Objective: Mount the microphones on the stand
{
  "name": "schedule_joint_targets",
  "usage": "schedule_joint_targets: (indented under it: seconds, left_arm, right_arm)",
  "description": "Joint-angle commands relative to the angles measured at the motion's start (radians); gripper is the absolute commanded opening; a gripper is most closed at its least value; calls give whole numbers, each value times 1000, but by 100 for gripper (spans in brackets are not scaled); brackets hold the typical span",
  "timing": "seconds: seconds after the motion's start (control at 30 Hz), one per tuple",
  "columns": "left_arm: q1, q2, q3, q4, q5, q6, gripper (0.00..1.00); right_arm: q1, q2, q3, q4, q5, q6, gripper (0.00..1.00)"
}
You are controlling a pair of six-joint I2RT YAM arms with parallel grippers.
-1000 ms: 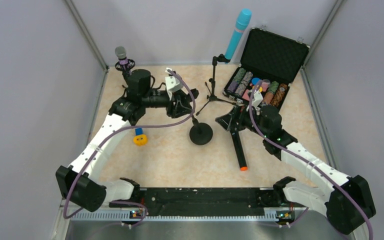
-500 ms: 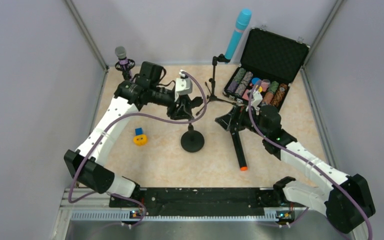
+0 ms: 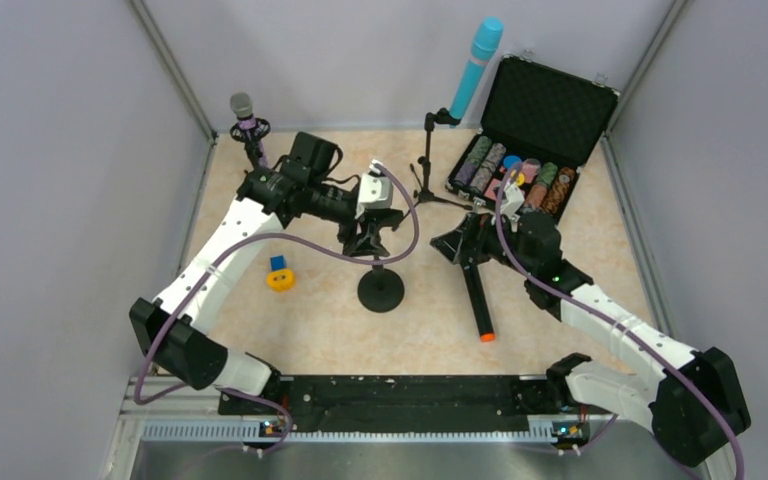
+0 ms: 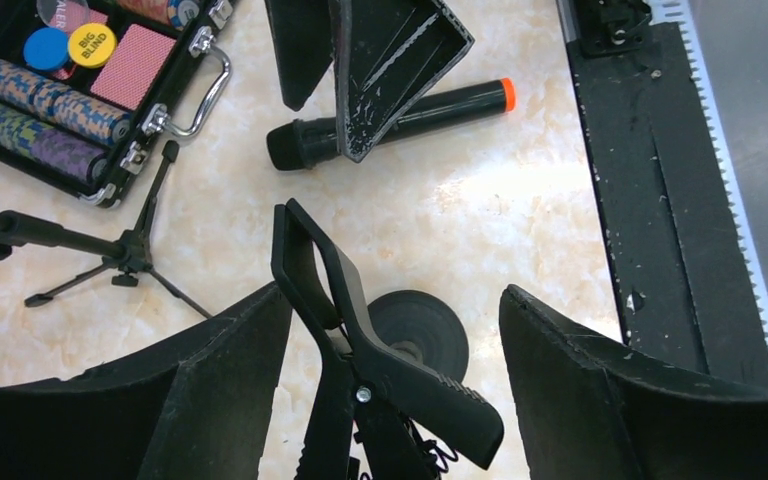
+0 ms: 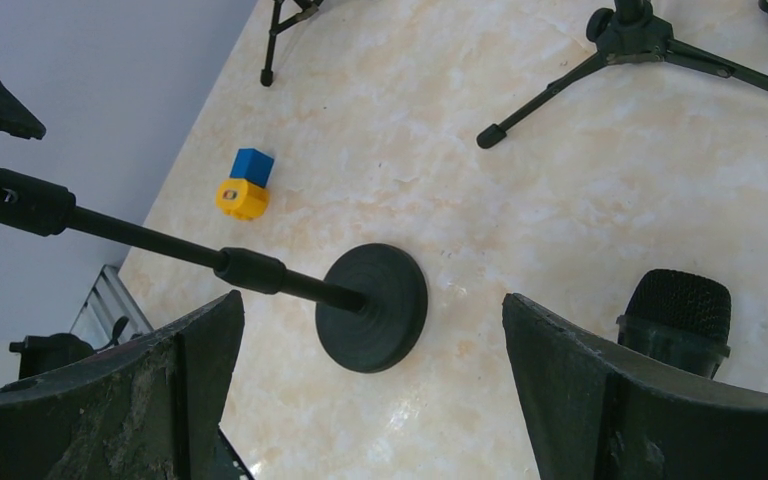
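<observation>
Since a second ago the left gripper has shifted slightly toward the near side. The round-base stand (image 3: 381,290) has travelled with it, and its base now sits nearer the arms' bases and slightly left of its former spot. The right arm, the black microphone (image 3: 478,300) and everything else on the table (image 3: 330,330) lie unchanged.

Left gripper (image 4: 395,300): released. Its jaws stand apart on either side of the stand's black clip (image 4: 360,350). A clear gap shows on the clip's right side. On the left the clip's edge is just beside the finger, and contact cannot be told. The round base shows on the table below the clip.

Right gripper (image 3: 463,245): spread wide, grasping nothing. It hovers over the head end of the black microphone, which lies flat on the table to the right of the round base, its orange end toward the near edge. In the right wrist view the mesh head peeks out beside the right-hand finger.

Purple microphone (image 3: 244,112): seated head-up in a small stand (image 3: 256,140) at the back left corner, silver mesh on top.

Light blue microphone (image 3: 475,65): held on the tripod stand (image 3: 426,175) at back centre, tilted up and to the right.

An open black case (image 3: 550,100) holding chips stands at back right, just beside the tripod's legs. A yellow and blue block (image 3: 280,275) lies left of the round base, apart from it.
</observation>
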Motion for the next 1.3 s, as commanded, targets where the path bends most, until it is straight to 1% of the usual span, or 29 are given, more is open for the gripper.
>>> schedule_joint_targets:
  seconds: [0.0,0.1,0.2,0.3,0.4,0.57,0.6,0.63,0.67,0.7,0.77,0.97,1.03,1.27]
  left_arm:
    - [-4,-85,-41,140,-29,-42,82]
    - [-5,-163,-124,339,-43,-148,83]
    - [-4,-258,-242,617,-70,-300,85]
    - [-4,-331,-325,838,-100,-424,85]
    - [-4,-369,-350,912,-129,-515,82]
    - [-4,-385,-390,1023,-201,-654,72]
    - [-4,-381,-404,1050,-210,-668,68]
    - [-4,-375,-413,1070,-214,-677,61]
    - [-4,-365,-417,1082,-217,-688,52]
    - [-4,-354,-416,1086,-216,-699,46]
    - [-4,-329,-417,1081,-201,-699,41]
    - [-5,-291,-489,1075,-166,-682,37]
    - [-7,-290,-527,1057,-162,-648,36]
    - [-13,-283,-609,894,-155,-475,36]
  right_arm:
    - [-15,-6,-3,38,-5,5,98]
    - [-16,-10,-2,32,-6,5,98]
    - [-15,-18,-6,26,-3,5,98]
    - [-16,-23,-10,25,1,4,98]
    - [-15,-22,-11,29,-4,6,98]
    - [-15,-14,-15,37,-10,9,98]
    - [-15,-14,-15,39,-11,9,98]
    - [-15,-13,-15,40,-13,9,98]
    - [-15,-12,-17,42,-13,10,98]
    - [-15,-12,-17,42,-14,10,98]
    - [-15,-10,-18,44,-13,11,98]
    - [-15,-11,-21,39,-10,10,98]
    - [-15,-11,-21,38,-9,9,98]
    - [-17,1,-20,45,-10,7,98]
